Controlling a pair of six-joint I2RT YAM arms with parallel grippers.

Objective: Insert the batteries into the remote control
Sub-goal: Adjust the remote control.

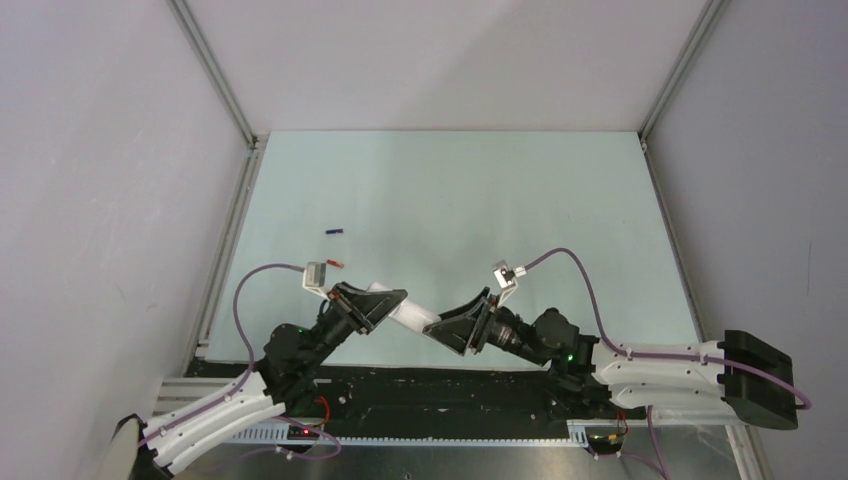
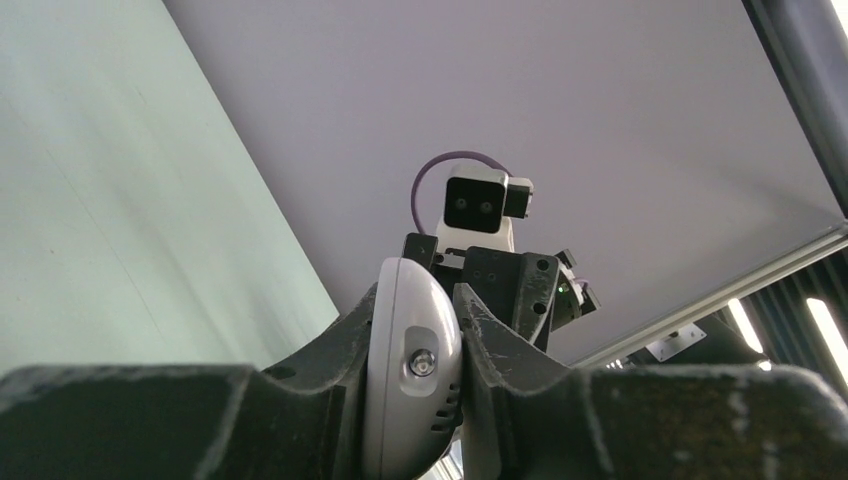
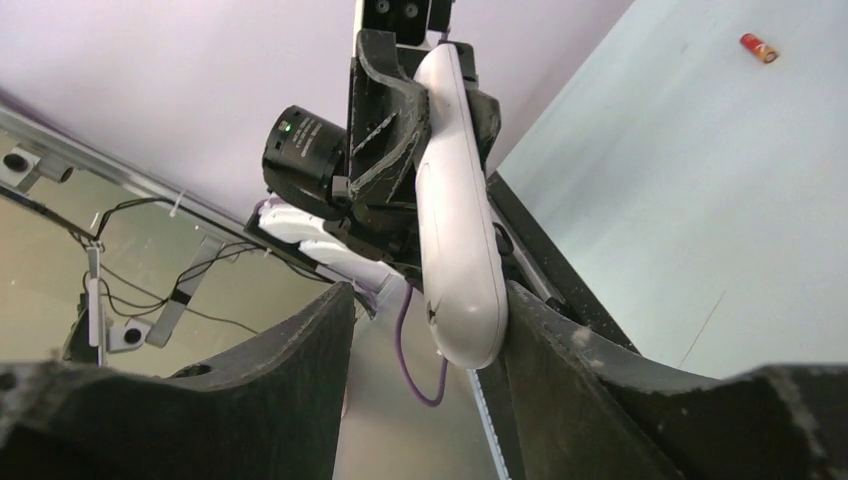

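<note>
Green table (image 1: pixel 500 200) is bearing the red battery (image 1: pixel 335 264) and blue battery (image 1: pixel 334 232); the left gripper (image 1: pixel 385 303) is clamping the remote (image 1: pixel 412 316) aloft, the right gripper (image 1: pixel 455 325) is gaping around its end, probably a handover needing a square close.

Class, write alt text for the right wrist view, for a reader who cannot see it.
A white remote control, clamped by the left gripper, pokes its rounded end between the open fingers of the right gripper, close against one and clear of the other. A red-orange battery lies on the pale green table behind.
</note>
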